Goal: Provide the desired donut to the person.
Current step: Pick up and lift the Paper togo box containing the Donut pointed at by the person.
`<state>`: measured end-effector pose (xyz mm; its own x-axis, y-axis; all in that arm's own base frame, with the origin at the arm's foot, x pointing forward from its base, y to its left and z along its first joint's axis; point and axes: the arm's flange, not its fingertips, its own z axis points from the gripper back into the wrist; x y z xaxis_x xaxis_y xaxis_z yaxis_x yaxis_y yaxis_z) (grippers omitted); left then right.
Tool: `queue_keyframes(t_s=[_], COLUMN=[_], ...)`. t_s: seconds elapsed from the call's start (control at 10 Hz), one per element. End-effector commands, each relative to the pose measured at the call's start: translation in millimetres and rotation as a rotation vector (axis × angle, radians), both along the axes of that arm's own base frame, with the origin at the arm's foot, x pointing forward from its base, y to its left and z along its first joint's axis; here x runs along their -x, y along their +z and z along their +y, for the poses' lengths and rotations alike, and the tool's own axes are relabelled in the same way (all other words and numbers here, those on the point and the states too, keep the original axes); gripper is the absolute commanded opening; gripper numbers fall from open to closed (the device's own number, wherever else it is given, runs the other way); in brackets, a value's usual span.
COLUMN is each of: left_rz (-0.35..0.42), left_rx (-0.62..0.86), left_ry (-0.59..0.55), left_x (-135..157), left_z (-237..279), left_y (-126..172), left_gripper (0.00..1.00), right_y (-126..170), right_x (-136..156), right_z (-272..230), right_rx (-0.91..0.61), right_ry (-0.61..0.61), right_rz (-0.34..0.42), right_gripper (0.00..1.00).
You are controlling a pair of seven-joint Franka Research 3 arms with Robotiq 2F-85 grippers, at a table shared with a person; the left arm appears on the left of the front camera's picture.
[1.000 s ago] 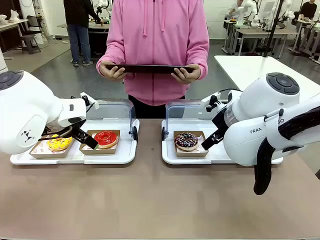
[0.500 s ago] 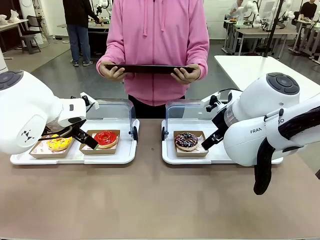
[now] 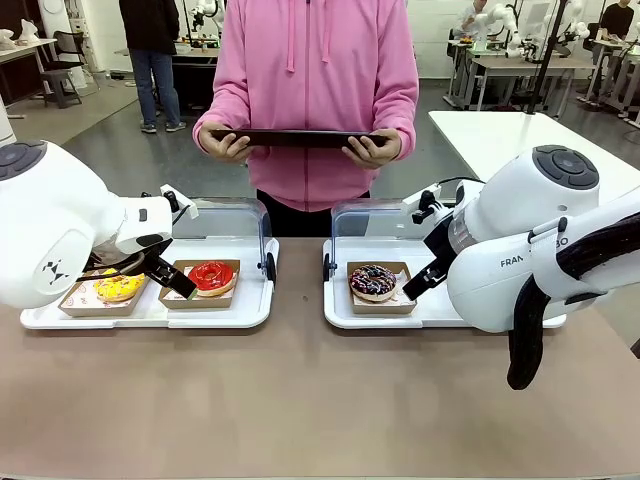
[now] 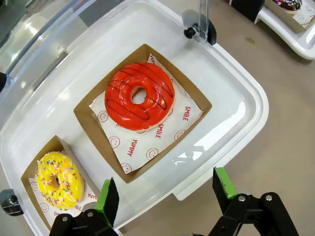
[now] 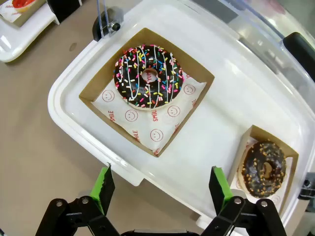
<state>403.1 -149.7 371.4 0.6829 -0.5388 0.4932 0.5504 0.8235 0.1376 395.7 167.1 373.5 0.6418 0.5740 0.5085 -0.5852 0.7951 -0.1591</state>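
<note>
A person (image 3: 318, 90) in a pink hoodie stands at the far side holding a dark tablet (image 3: 298, 137) in both hands. The left tray (image 3: 240, 300) carries a red-iced donut (image 3: 211, 276) (image 4: 140, 96) and a yellow sprinkled donut (image 3: 119, 288) (image 4: 56, 179), each in a cardboard box. My left gripper (image 3: 160, 268) (image 4: 166, 194) hovers open over that tray's near edge. On the right tray (image 3: 340, 305) sit a chocolate donut with coloured sprinkles (image 3: 373, 281) (image 5: 148, 77) and a chocolate nut donut (image 5: 266, 168). My right gripper (image 3: 425, 270) (image 5: 162, 191) stands open above it, holding nothing.
Each tray has a clear lid (image 3: 232, 218) (image 3: 365, 218) propped up at its back. The brown table (image 3: 300, 400) stretches bare toward me. Another person (image 3: 155, 50) stands far off at the back left, near other tables.
</note>
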Motion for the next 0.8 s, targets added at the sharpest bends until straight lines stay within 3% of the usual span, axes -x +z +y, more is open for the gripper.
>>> queue_keyframes(t_s=[0.0,0.1,0.2,0.3,0.7], left_rz=[0.0,0.008,0.013,0.01,-0.012], left_rx=[0.0,0.046,0.126,0.172,0.383], left_ry=[0.0,-0.058,-0.138,-0.172,-0.245], left_x=[0,11,27,42,97], left_z=[0,23,66,103,214], left_y=[0,14,31,41,64], left_gripper=[1.0,1.0,1.0,1.0,1.0], right_y=[0,20,42,54,81], right_x=[0,3,-1,-1,7], right_z=[0,-26,-80,-124,-227], right_rx=[0.0,-0.011,0.051,0.007,-0.189], right_ry=[0.0,0.073,0.152,0.171,0.386], right_rz=[0.0,-0.008,0.049,0.068,-0.014], right_gripper=[1.0,1.0,1.0,1.0,1.0])
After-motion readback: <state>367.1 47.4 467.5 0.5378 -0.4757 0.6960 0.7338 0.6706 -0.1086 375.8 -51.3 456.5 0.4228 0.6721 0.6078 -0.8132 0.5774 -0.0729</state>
